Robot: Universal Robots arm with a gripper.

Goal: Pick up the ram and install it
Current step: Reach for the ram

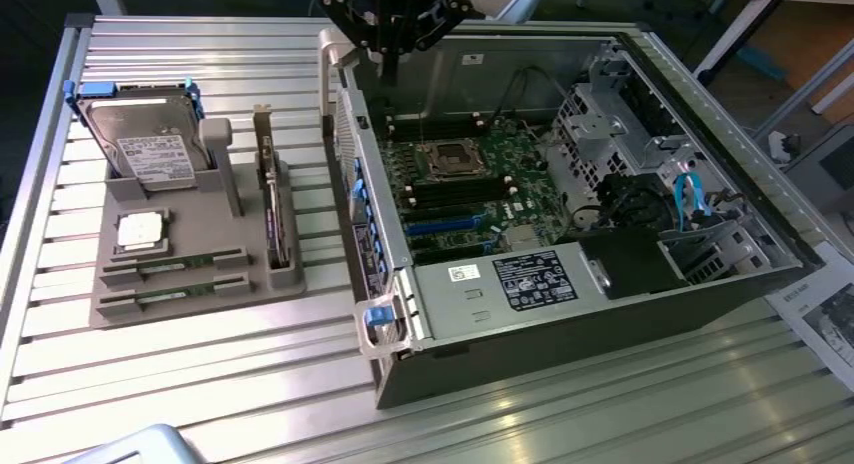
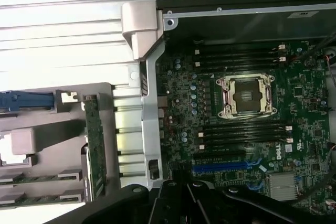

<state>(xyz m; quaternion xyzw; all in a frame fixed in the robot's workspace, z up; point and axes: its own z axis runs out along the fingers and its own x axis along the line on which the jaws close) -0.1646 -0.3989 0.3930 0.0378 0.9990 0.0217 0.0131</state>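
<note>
Two ram sticks, thin and green, stand on edge in slots at the front of the grey holder [image 1: 123, 317]: one ram [image 1: 174, 265] and, just in front of it, a second [image 1: 171, 298]. In the wrist view they show as ram [image 2: 39, 178] and ram [image 2: 37, 200]. My gripper [image 1: 388, 54] hangs high over the far rim of the open computer case [image 1: 534, 314], well away from the holder. It is shut, with nothing seen in it. Its dark body [image 2: 194, 203] shows in the wrist view. The motherboard [image 2: 178, 103] has black memory slots [image 2: 241, 129] beside the CPU socket [image 2: 247, 95].
On the holder stand a hard drive with blue rails [image 1: 154, 144], a silver CPU chip [image 1: 140, 231] and an upright expansion card [image 1: 274, 214]. The case's raised side rail [image 1: 350, 174] separates holder and motherboard. All rests on a slatted metal table [image 1: 200, 404].
</note>
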